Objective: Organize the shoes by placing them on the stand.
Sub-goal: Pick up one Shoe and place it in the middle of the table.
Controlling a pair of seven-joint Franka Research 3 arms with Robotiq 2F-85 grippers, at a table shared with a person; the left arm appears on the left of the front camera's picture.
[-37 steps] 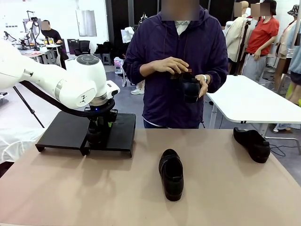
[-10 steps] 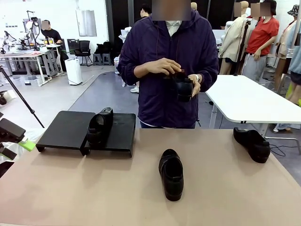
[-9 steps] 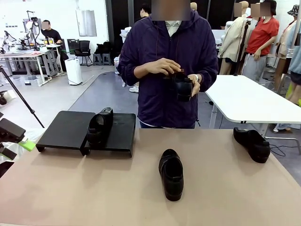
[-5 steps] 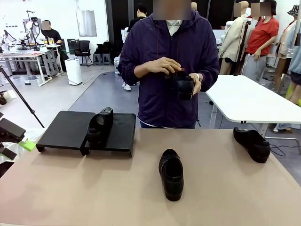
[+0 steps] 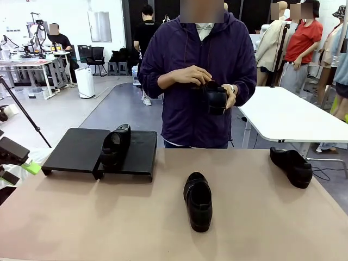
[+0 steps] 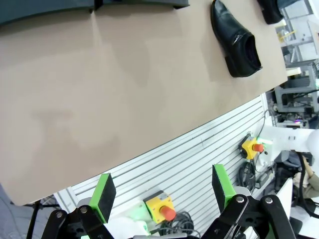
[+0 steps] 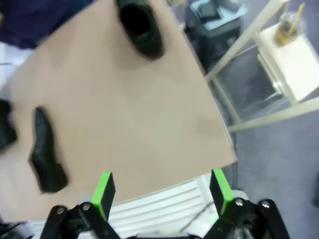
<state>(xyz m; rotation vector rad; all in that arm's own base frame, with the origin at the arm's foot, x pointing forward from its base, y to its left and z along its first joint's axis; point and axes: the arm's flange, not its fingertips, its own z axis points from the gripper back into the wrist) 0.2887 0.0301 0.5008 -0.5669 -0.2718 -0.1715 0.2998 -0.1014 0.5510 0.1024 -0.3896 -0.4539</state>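
Both sets of jaws apart: left gripper (image 6: 162, 195) well apart from mid-table shoe (image 6: 235, 45); right gripper (image 7: 162, 195) well apart from edge shoe (image 7: 142, 25); third shoe (image 5: 115, 144) sits on stand (image 5: 73, 147)

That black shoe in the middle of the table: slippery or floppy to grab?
The middle shoe looks glossy, so probably slippery. It holds its shape unaided, so likely fairly stiff. Flat on its sole on the table, it would probably slide rather than roll.
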